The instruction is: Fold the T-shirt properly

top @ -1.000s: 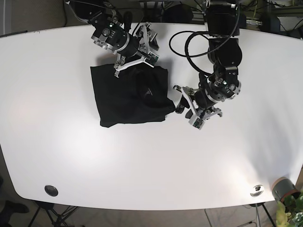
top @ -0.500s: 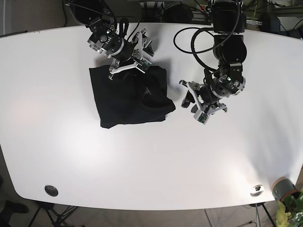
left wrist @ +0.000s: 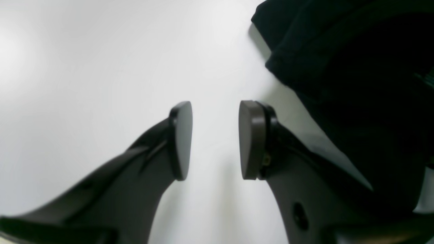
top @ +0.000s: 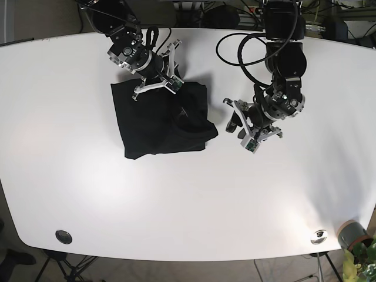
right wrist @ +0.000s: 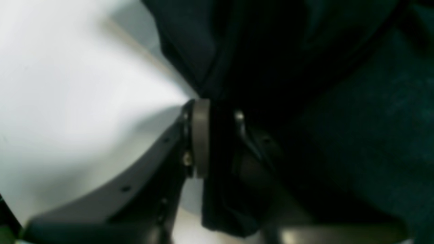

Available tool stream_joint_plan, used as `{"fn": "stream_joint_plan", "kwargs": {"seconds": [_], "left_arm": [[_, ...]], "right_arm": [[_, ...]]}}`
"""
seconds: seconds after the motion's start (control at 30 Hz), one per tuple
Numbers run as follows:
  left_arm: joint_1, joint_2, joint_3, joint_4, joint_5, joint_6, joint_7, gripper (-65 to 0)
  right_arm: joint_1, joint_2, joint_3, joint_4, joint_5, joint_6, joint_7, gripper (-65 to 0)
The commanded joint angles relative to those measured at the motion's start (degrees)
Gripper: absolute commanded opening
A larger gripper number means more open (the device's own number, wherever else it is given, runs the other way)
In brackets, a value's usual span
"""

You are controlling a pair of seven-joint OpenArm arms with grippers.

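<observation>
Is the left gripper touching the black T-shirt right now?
Apart. The left wrist view shows the left gripper open over bare white table, with the T-shirt off to the side, and nothing lies between its fingers.

- One black T-shirt (top: 161, 120), lying folded on the far half of the white table (top: 176, 205), left of centre.
- Two robot arms: one at the far left over the shirt's far edge, one at the far right beside the shirt.
- Two grippers: the right gripper (top: 154, 82) and the left gripper (top: 242, 126).
- Two round fittings at the near edge: a dark disc (top: 63, 237) near left, a metal disc (top: 319, 236) near right.
- One potted plant (top: 358, 249) at the near right corner.
</observation>
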Motion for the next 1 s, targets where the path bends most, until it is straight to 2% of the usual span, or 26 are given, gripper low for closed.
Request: {"fn": "stream_joint_plan", "kwargs": {"seconds": [0.0,0.17,0.37,0.7,0.83,0.97], "left_arm": [[-1.0,-0.1,0.0,0.9,-0.7,-0.3,-1.2,-44.0],[-1.0,-0.1,0.0,0.8,-0.7,-0.3,-1.2,-44.0],[-0.9,-0.1,0.0,0.8,-0.7,-0.3,-1.2,-44.0],[0.0,0.0,0.0,0.9,-0.7,-0.3,-1.2,-44.0],[0.2,-0.1,0.0,1.1,-0.7,-0.3,-1.2,-44.0],[0.8,-0.1,-0.1,1.5,-0.7,-0.3,-1.2,-44.0]], "right_arm": [[-0.4,0.0,0.0,3.2,0.0,0.41,0.0,-60.7],[-2.0,-0.2,0.0,10.0,0.1,0.41,-1.8,-62.6],[-0.7,-4.4,-0.1,14.5,0.0,0.76,-7.2,-62.6],[5.6,-11.7,-0.4,14.3,0.1,0.85,-12.6,-62.6],[8.0,-13.3,-0.4,12.7,0.1,0.85,-13.5,-62.6],[9.4,-13.7,-0.4,9.8,0.1,0.94,-13.5,-62.6]]}}
